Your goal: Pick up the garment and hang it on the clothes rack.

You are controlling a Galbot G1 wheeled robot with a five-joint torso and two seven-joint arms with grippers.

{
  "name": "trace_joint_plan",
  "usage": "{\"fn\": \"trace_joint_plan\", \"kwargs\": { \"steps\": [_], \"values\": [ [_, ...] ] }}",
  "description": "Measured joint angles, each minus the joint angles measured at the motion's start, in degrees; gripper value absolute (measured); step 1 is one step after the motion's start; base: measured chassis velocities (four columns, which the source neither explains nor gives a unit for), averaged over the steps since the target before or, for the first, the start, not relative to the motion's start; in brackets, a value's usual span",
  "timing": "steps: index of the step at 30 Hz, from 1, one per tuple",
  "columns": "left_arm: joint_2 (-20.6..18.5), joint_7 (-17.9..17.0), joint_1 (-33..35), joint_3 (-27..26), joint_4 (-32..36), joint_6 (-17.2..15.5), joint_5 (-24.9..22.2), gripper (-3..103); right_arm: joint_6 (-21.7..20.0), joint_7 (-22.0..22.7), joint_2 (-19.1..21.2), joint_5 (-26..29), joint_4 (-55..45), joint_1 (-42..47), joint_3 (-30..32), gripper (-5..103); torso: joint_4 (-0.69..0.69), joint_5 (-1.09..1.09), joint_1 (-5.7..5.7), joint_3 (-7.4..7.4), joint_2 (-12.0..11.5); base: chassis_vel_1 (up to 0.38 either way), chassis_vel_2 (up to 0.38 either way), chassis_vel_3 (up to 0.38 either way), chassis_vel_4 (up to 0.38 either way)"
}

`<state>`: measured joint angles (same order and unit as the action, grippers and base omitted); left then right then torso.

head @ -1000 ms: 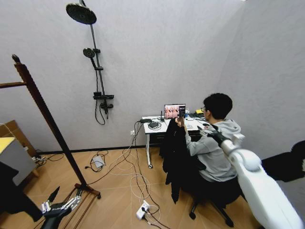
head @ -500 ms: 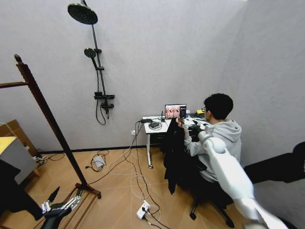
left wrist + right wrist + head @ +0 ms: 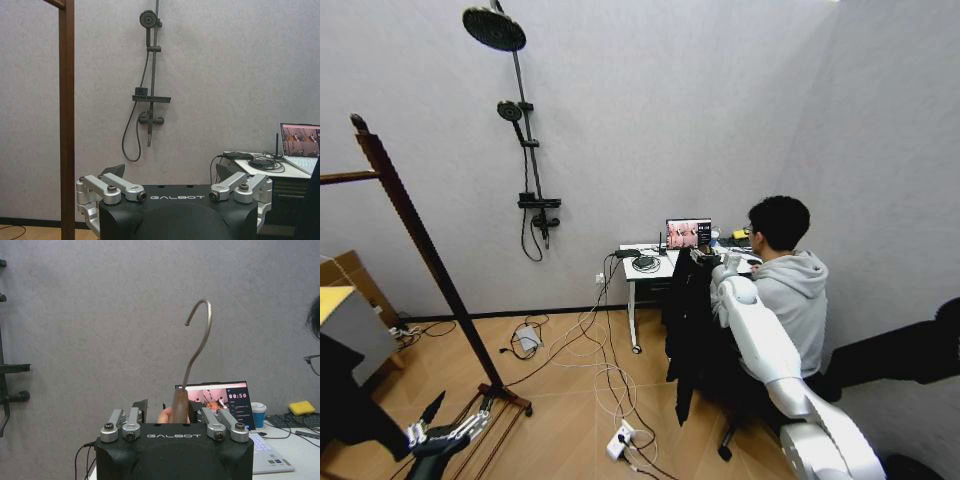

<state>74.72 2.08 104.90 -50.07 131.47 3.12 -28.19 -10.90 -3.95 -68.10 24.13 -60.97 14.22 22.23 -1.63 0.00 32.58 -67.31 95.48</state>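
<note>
right hand (image 3: 703,257) reaches the garment (image 3: 686,320) at its hanger, grip unclear; left hand (image 3: 438,437) hangs low, wide.

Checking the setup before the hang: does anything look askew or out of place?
The clothes rack stands straight, its post upright. Loose cables sprawl over the floor between it and the garment, where the right gripper has reached the hanger.

left gripper (image 3: 182,197): GALBOT | right gripper (image 3: 167,436): GALBOT | laptop (image 3: 212,400): 00:50
</note>
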Motion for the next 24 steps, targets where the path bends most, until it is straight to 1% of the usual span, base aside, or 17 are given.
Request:
{"fn": "trace_joint_plan", "kwargs": {
  "steps": [3,4,6,7,9,10,11,16,18,19,20,21,22,23,24],
  "values": [
    [0.0,0.0,0.0,0.0,0.0,0.0,0.0,100,0.05,-0.28,0.25,0.1,-0.06,0.41,0.57,33,0.0,0.0,0.0,0.0,0.0,0.0,0.0,0.0,0.0],
    [0.0,0.0,0.0,0.0,0.0,0.0,0.0,100,0.05,-0.28,0.25,0.1,-0.06,0.41,0.57,33,0.0,0.0,0.0,0.0,0.0,0.0,0.0,0.0,0.0],
    [0.0,0.0,0.0,0.0,0.0,0.0,0.0,100,0.12,-0.68,0.5,0.14,-0.49,0.97,0.97,22,0.0,0.0,0.0,0.0,0.0,0.0,0.0,0.0,0.0],
    [0.0,0.0,0.0,0.0,0.0,0.0,0.0,100,0.12,-0.68,0.5,0.14,-0.49,0.97,0.97,22,0.0,0.0,0.0,0.0,0.0,0.0,0.0,0.0,0.0],
    [0.0,0.0,0.0,0.0,0.0,0.0,0.0,100,0.12,-0.82,0.5,0.49,-0.86,1.55,1.13,12,0.03,0.0,0.0,0.0,0.0,0.0,0.0,0.0,0.0],
    [0.0,0.0,0.0,0.0,0.0,0.0,0.0,100,0.12,-0.82,0.5,0.49,-0.86,1.55,1.13,12,0.03,0.0,0.0,0.0,0.0,0.0,0.0,0.0,0.0],
    [0.0,-0.01,0.0,0.0,0.0,0.0,0.0,100,0.13,-0.91,0.54,0.54,-1.01,1.86,1.17,10,0.03,0.0,0.0,0.0,0.0,0.0,0.0,0.0,0.0],
    [0.0,0.0,0.0,0.0,0.0,0.0,0.0,100,0.15,-0.96,0.83,0.9,-1.69,2.46,1.16,10,0.03,0.0,0.0,0.0,0.0,0.0,0.0,0.0,0.0],
    [0.0,0.0,0.0,0.0,0.0,0.0,0.0,100,-0.08,-0.75,1.89,2.42,-5.0,4.06,0.64,10,0.0,0.02,0.01,-0.01,0.0,0.0,0.0,0.0,0.0],
    [0.0,0.0,0.0,0.0,0.0,0.0,0.0,100,-0.08,-0.75,1.89,2.42,-5.0,4.06,0.64,10,0.0,0.02,0.01,-0.01,0.0,0.0,0.0,0.0,0.0],
    [0.0,0.0,0.0,0.0,0.0,0.0,0.0,100,-0.25,-0.58,2.4,3.09,-6.93,4.84,0.37,10,0.0,0.03,0.01,-0.01,-0.01,0.0,0.0,0.0,0.0],
    [0.0,0.0,0.0,0.0,0.0,0.0,0.0,100,-1.0,-0.47,4.03,4.44,-12.25,6.82,-0.42,10,-0.01,0.03,0.02,-0.01,-0.01,0.0,0.0,0.0,0.0],
    [0.0,0.0,0.0,0.0,0.0,0.0,0.0,100,-1.0,-0.47,4.03,4.44,-12.25,6.82,-0.42,10,-0.01,0.03,0.02,-0.01,-0.01,0.0,0.0,0.0,0.0],
    [0.0,0.01,0.0,0.0,0.0,0.0,0.0,100,-2.07,-0.31,5.12,5.67,-15.8,8.09,-1.0,10,-0.01,0.0,0.01,-0.01,0.0,0.0,0.0,0.0,0.0],
    [0.0,0.0,0.0,0.0,0.0,0.0,0.0,100,-4.1,0.63,6.82,8.14,-21.15,10.02,-2.06,10,-0.01,-0.03,-0.01,0.01,0.0,0.0,0.0,0.0,0.0]
  ]
}}
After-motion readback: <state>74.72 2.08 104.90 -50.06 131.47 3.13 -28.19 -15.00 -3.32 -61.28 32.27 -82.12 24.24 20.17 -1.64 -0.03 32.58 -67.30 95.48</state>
